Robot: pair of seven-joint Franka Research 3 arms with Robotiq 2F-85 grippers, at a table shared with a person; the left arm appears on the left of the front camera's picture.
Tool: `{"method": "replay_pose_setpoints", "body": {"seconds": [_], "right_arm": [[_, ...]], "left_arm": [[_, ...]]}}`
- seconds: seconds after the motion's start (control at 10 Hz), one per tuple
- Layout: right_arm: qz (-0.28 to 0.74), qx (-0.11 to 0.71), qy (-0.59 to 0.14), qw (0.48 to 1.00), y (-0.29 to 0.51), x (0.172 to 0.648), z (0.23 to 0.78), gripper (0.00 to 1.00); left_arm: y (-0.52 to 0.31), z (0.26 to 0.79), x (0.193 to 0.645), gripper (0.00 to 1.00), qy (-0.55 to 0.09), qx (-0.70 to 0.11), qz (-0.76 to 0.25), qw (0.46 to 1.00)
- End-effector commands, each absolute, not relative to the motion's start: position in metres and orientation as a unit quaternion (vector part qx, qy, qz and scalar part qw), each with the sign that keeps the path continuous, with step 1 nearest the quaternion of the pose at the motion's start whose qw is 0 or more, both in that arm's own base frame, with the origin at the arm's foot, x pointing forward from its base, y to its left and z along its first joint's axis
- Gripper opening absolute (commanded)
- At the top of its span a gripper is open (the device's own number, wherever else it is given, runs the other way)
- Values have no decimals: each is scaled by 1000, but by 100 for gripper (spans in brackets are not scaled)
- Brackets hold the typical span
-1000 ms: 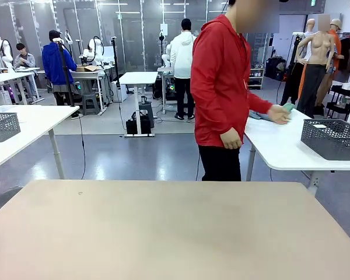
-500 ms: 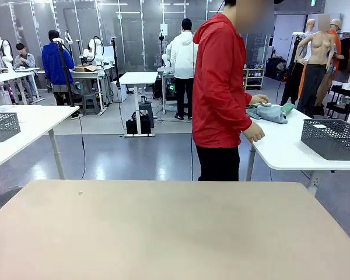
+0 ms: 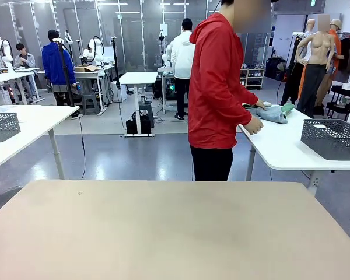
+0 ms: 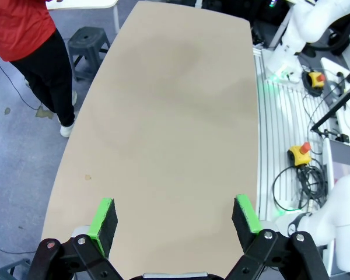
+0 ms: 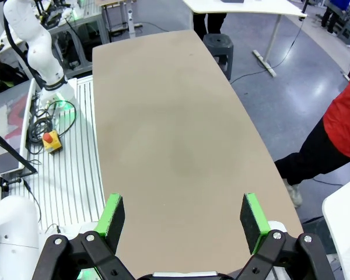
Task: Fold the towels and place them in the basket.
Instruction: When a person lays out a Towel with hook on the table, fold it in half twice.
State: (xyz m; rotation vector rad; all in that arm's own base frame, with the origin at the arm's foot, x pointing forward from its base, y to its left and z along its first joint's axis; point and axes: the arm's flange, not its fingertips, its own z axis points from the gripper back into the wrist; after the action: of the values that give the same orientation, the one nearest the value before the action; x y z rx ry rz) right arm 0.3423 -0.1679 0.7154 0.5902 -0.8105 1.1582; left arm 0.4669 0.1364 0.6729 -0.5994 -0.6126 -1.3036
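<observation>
A person in a red hooded top [image 3: 219, 87] stands past the far edge of my tan table [image 3: 163, 233], turned to a white side table [image 3: 286, 146] on the right. Both of the person's hands rest at a bundle of pale blue-grey towels [image 3: 273, 112] on that white table. A dark grey mesh basket [image 3: 332, 139] stands further right on the same table. My left gripper [image 4: 174, 217] hangs open above the bare tan table [image 4: 175, 116] with nothing between its green pads. My right gripper [image 5: 184, 214] is open too, over the tan table [image 5: 175, 134].
A second grey mesh basket [image 3: 1, 126] sits on a white table at the left. A grey stool [image 4: 87, 39] stands by the person's legs. Yellow emergency-stop boxes [image 4: 298, 155] and cables lie on the slotted base beside the table. Other people work far off.
The person has turned further toward the white side table and brought both hands onto the towel bundle. My grippers have moved only a little.
</observation>
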Motion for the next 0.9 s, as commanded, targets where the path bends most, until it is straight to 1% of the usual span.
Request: {"method": "replay_pose_setpoints", "body": {"seconds": [0.0, 0.3, 0.8], "right_arm": [[552, 264, -375, 697, -167, 355, 721, 100], [572, 256, -379, 681, -165, 368, 724, 100], [594, 253, -372, 667, -160, 378, 724, 100]], "left_arm": [[139, 678, 483, 100, -295, -267, -597, 696], [140, 679, 494, 100, -305, -269, -596, 692], [145, 681, 501, 100, -313, -259, -596, 693]]}}
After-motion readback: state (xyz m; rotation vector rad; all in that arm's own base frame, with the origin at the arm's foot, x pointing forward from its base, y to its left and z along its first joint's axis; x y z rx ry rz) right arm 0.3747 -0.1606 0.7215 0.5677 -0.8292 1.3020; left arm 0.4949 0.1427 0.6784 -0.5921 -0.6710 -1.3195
